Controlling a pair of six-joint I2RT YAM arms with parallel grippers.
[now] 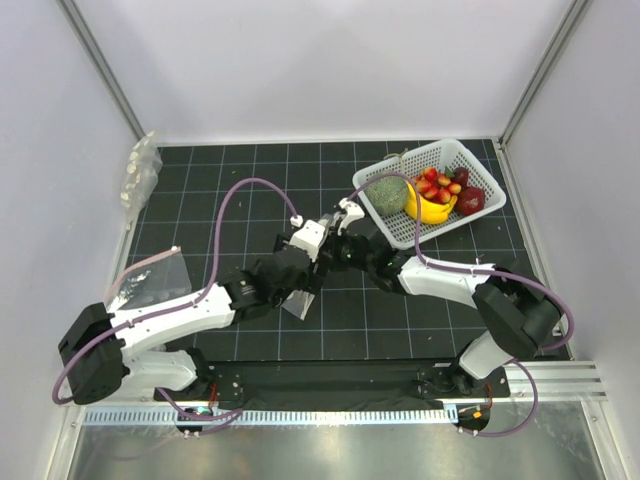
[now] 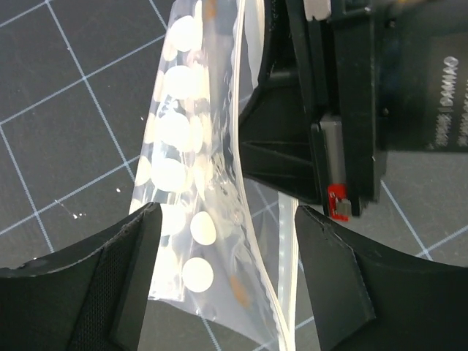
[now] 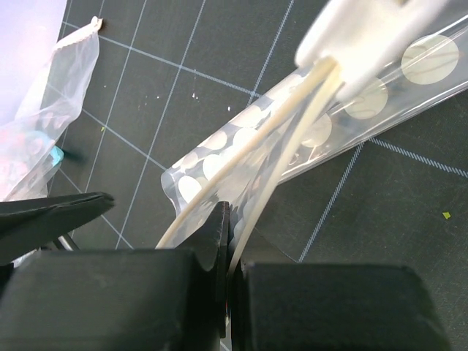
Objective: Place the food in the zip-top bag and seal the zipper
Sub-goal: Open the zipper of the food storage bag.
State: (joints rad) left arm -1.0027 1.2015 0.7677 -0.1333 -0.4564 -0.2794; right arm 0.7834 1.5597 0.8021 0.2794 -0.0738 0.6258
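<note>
The dotted zip-top bag (image 2: 191,183) hangs mid-table between both arms; the right gripper (image 3: 228,241) is pinched closed on what looks like its zipper (image 2: 281,241) edge, the left gripper (image 2: 227,270) spread wide around it. The food (image 1: 440,184) sits in the white basket (image 1: 480,165)

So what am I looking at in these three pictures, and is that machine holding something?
Two robot arms are bolted to a table edge. One picture looks down from above; the other two come from cameras on each wrist. The right gripper is shut on a clear zip-top bag printed with white dots. The left gripper is open, with the bag between its fingers. On the black gridded mat sits a white basket with small red fruits, a banana and a green vegetable. Other clear bags lie at the left.
</note>
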